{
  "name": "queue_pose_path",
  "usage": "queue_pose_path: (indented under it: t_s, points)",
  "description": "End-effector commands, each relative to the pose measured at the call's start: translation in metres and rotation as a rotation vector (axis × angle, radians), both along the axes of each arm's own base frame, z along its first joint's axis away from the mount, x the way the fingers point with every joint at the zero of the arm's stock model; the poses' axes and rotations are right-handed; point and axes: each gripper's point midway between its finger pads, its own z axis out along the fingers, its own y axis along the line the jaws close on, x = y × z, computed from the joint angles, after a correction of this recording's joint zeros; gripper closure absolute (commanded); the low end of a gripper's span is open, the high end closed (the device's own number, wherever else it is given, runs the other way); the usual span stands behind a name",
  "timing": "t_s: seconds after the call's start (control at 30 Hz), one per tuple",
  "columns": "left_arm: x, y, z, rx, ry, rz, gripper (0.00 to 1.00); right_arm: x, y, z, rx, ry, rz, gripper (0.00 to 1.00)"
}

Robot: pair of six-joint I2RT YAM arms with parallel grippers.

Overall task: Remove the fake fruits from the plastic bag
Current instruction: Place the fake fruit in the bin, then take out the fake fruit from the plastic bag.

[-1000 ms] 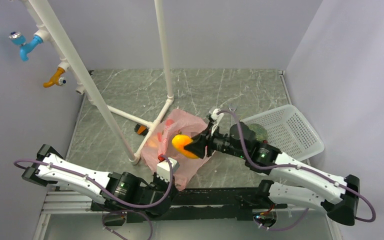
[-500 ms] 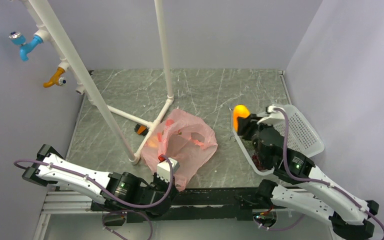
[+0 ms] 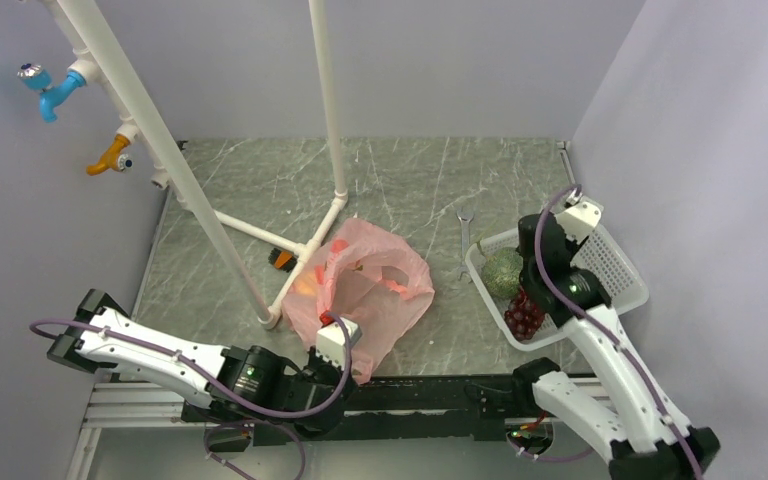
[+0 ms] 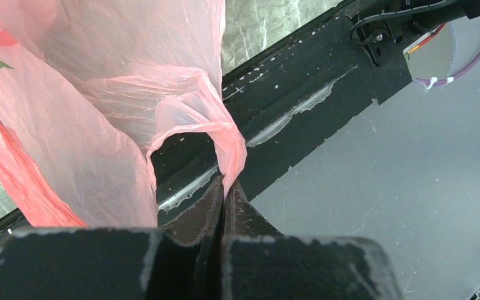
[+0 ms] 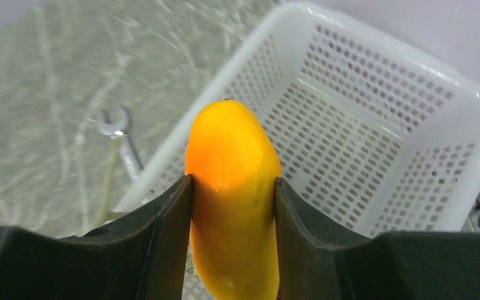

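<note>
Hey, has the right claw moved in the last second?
Yes. The right claw, shut on the orange fruit, swung rightward from above the pink bag to above the white basket.

Melon (image 3: 501,270) and grape bunch (image 3: 524,313) in basket (image 3: 617,268); wrench (image 3: 463,245) between basket and plastic bag (image 3: 380,285).

At least four fruits (image 3: 501,271) (image 3: 523,313) (image 5: 232,187) — one bag (image 3: 400,300), one basket (image 3: 610,265).

readable text: none was legible in any view | plastic bag (image 3: 388,292): carried red printed marks, too crumpled and too small to make out as letters, numbers or a brand
</note>
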Motion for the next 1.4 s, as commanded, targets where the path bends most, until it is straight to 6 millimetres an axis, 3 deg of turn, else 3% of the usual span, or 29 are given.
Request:
queue_pose_path:
  t_s: [0.0, 0.17, 0.23, 0.33, 0.53, 0.77, 0.87, 0.93, 1.0, 1.1, 1.23, 1.37]
  points:
    - [-0.002, -0.003, 0.010, -0.019, 0.001, 0.000, 1.00, 0.004, -0.003, -0.029, 0.122, 0.113, -0.008, 1.00]
    - [-0.002, -0.003, 0.011, -0.021, 0.002, -0.003, 1.00, 0.005, -0.014, -0.048, 0.194, 0.114, -0.069, 0.99]
    - [-0.002, -0.001, 0.009, -0.017, 0.005, 0.000, 1.00, 0.003, -0.017, -0.058, 0.213, 0.147, -0.095, 0.90]
    - [-0.002, 0.003, 0.004, -0.007, 0.011, 0.003, 1.00, 0.001, -0.022, -0.066, 0.203, 0.176, -0.115, 0.65]
    - [-0.002, 0.017, -0.005, 0.011, 0.027, -0.014, 1.00, 0.002, -0.018, -0.047, 0.180, 0.119, -0.043, 0.37]
    - [-0.029, 0.039, -0.033, 0.048, 0.104, -0.237, 1.00, 0.017, 0.021, -0.015, 0.188, 0.065, 0.241, 0.11]
    - [-0.036, 0.046, -0.034, -0.009, 0.149, -0.273, 1.00, 0.020, 0.064, 0.009, 0.189, -0.017, 0.474, 0.06]
    - [-0.037, 0.049, -0.032, -0.045, 0.164, -0.277, 1.00, 0.014, 0.114, 0.017, 0.196, -0.033, 0.707, 0.05]
    - [-0.036, 0.053, -0.031, -0.061, 0.173, -0.269, 1.00, 0.000, 0.171, 0.015, 0.221, -0.008, 0.967, 0.05]
    - [-0.032, 0.059, -0.029, -0.047, 0.174, -0.248, 1.00, -0.048, 0.248, 0.009, 0.265, -0.006, 1.323, 0.07]
    - [-0.026, 0.061, -0.016, -0.038, 0.153, -0.220, 1.00, -0.100, 0.304, -0.005, 0.309, -0.030, 1.572, 0.16]
    - [-0.023, 0.055, 0.001, -0.055, 0.120, -0.225, 1.00, -0.130, 0.344, -0.021, 0.325, -0.018, 1.706, 0.24]
